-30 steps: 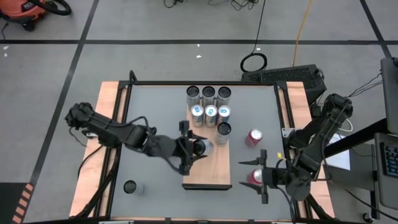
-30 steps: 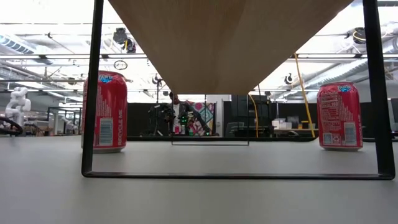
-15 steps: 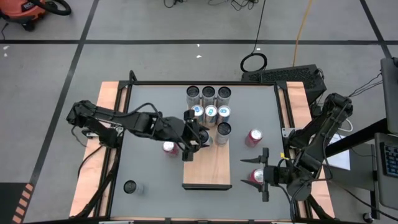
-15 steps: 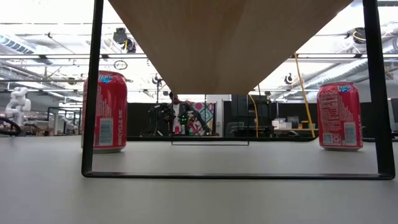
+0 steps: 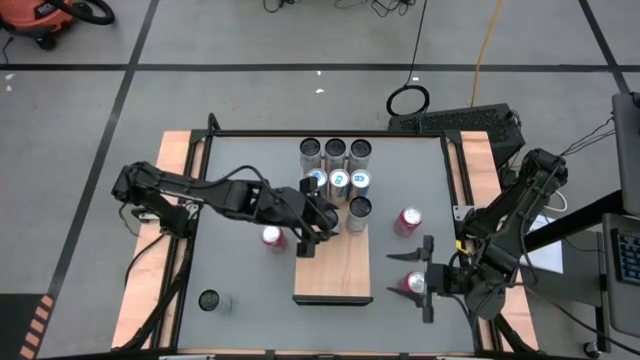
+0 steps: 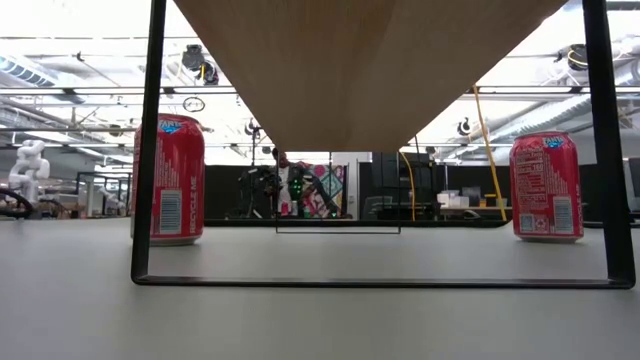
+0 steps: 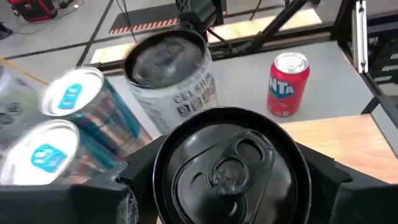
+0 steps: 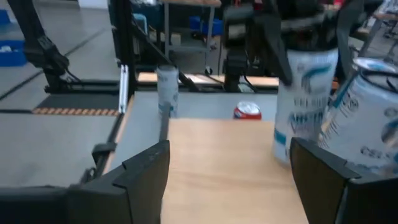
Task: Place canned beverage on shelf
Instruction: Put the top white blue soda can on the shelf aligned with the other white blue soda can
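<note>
Grey tabletop [image 5: 240, 180] carries the shelf [image 5: 335, 270], a long wood-grain board running from the far edge toward the near edge. Far end of the shelf is packed with silver cans [image 5: 335, 150] in rows. Left gripper [image 5: 318, 218] sits over the shelf's left edge just in front of those rows, fingers [image 7: 93, 199] pinching a black-topped can [image 7: 231, 163] by its sides; can is over the board, likely about to be set down. Right gripper [image 5: 420, 272] waits off the shelf's right edge near the table's right side, claw spread, nothing in it. Red cans stand on the tabletop: one [image 5: 270, 237] left of the shelf, two [image 5: 408, 220] right.

Can: rigid thin metal, smooth, likely slippery; grip mid-body, gently, keep upright.
</note>
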{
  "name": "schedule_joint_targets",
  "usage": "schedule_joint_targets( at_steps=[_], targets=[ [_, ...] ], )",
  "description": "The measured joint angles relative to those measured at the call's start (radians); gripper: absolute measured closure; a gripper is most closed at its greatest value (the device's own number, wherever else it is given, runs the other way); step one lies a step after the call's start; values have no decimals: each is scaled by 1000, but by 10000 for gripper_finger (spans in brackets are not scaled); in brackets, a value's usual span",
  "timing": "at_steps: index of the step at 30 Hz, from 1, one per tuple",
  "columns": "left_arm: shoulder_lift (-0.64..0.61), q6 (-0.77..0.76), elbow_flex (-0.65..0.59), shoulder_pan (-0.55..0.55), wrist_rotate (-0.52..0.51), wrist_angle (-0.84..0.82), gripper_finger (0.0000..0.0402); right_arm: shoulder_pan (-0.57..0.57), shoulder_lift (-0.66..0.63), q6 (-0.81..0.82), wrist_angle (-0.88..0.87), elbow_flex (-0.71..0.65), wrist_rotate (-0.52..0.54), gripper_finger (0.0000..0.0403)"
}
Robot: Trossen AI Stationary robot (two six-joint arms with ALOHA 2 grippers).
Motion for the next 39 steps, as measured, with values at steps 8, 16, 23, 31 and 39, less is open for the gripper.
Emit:
schedule_joint_targets(
  at_steps=[8, 16, 23, 31, 39],
  targets=[
    [9, 1, 0, 0, -7, -5, 143, 0, 0, -123, 95, 0, -5, 135],
    [9, -2, 0, 41, 60, 2, 143, -1, 12, -120, 93, 0, -8, 135],
    [10, -1, 0, 101, 146, 7, 143, 0, 14, -119, 92, 0, -8, 136],
    [10, 1, 0, 115, 148, 9, 143, 0, 14, -116, 74, 0, -9, 136],
    [11, 3, 0, 116, 149, 13, 143, 0, 14, -116, 73, 0, -9, 136]
  ],
)
